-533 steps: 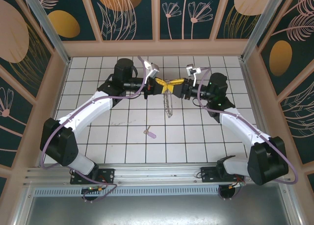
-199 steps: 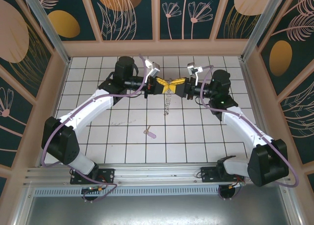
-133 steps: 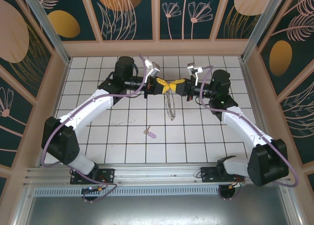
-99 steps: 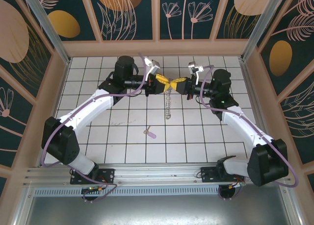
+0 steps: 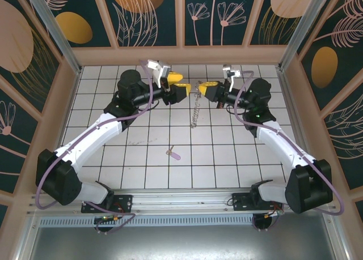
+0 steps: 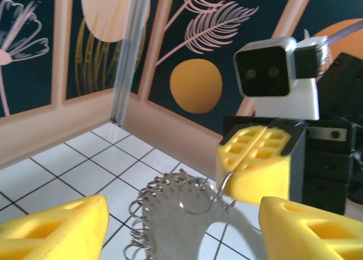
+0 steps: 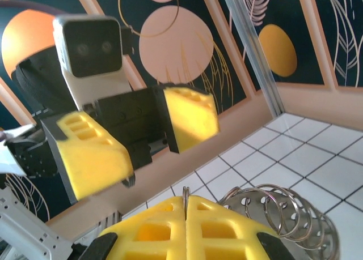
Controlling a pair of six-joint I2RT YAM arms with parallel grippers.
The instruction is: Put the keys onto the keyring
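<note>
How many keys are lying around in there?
1: a tiny key with a pale lilac head and metal shaft lies on the white tiled floor, near the middle. Any others would be hidden from view.

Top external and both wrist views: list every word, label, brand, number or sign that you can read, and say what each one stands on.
No words, numbers or brand marks can be read.
wall panels: painted flowers, leaves and circles, no lettering.
keyring: punched holes and wire rings, no legible engraving.
circuit board by the left arm's base: any print is too small to read.
</note>
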